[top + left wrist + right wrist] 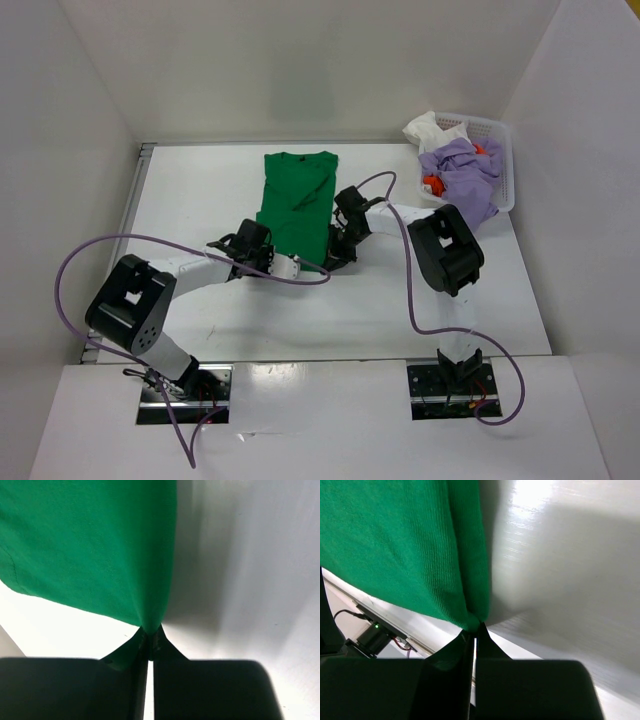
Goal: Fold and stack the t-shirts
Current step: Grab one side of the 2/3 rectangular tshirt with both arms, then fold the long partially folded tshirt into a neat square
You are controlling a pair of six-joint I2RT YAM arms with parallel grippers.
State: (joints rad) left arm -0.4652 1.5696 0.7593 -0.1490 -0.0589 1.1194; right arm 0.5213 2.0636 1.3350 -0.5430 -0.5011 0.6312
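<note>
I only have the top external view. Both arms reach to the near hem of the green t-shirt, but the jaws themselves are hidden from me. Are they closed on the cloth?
Observer: In the left wrist view, the left jaws are shut with a corner of the green t-shirt pinched between them.
Operator: And the other arm?
Observer: The right wrist view shows the right jaws shut as well, clamped on the shirt's edge.
Operator: Is it a flat grip or a bunched one?
Observer: In both wrist views the cloth narrows into a tight fold where it enters the jaws. I cannot count the layers.
</note>
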